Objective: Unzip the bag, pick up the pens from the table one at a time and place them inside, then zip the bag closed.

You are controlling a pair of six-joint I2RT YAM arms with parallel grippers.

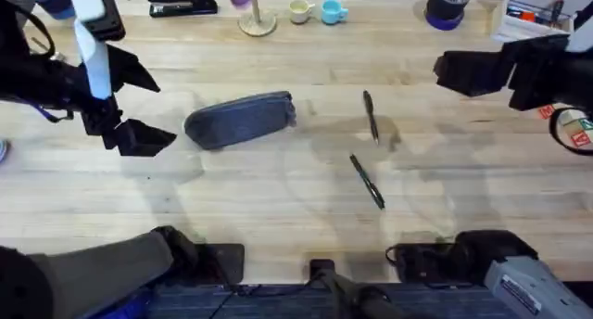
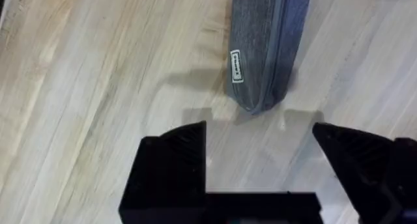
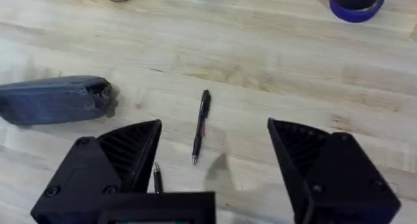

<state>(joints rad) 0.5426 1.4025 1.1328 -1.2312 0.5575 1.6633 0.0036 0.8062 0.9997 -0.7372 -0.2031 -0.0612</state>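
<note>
At the far left, the left gripper (image 1: 139, 106) hangs over the surface (image 1: 278, 198) with its fingers (image 2: 171, 160) spread wide and holding nothing; the left wrist view has the near end of the bag just ahead of the gap between them. The bag (image 1: 241, 120) lies left of centre, apart from the gripper, long axis roughly side to side, its zip line running along the top. Right of centre lie two pens, well apart from the bag: one pen (image 1: 371, 115) farther back, the other pen (image 1: 367, 181) nearer the bases, slanted, the pair close but not touching. At the far right the right gripper (image 1: 473, 73) is raised above the surface, its fingers (image 3: 127, 149) wide apart and empty.
</note>
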